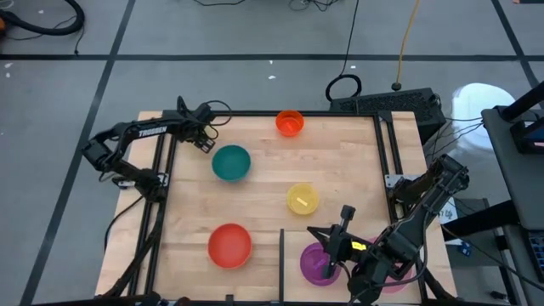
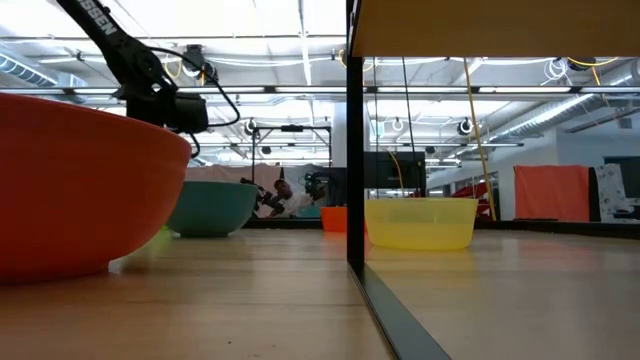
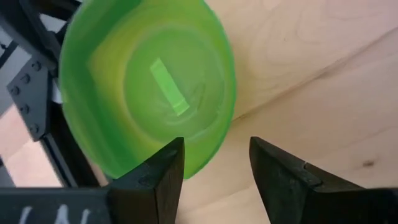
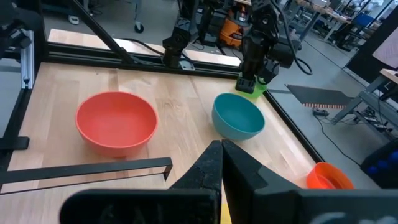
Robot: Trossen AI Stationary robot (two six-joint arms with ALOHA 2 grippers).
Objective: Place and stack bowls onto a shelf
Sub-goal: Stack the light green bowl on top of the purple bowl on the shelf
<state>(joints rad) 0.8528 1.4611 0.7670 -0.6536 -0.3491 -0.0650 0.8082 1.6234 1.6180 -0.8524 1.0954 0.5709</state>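
Seven bowls are showing on the wooden table (image 1: 263, 183) and shelf, none of them stacked yet, and the shelf itself is the raised wooden board near the 5 o'clock edge, with a thin dark frame along its side. Taking the table as a clock face seen from above, the red bowl (image 1: 229, 245) is sitting at about 7 o'clock and the teal bowl (image 1: 231, 163) at about 10 o'clock, well apart from each other. Among the smaller ones, the purple bowl (image 1: 319, 263) is lying at 5 o'clock beside a pink one, the yellow bowl (image 1: 302, 199) just right of centre, and the orange bowl (image 1: 289, 123) at the 12 o'clock rim.

The green bowl (image 3: 149, 87) is resting at the 10 o'clock corner, just beside the teal bowl. The left gripper (image 3: 214, 171) is hovering over it with fingers spread, one finger over the near rim, nothing pinched. The right gripper (image 4: 221, 165) is waiting near the purple bowl, fingers pressed together.

Judged step: picking up the green bowl. The next move is calling for a descent so the rim passes between the fingers, then a firm close.
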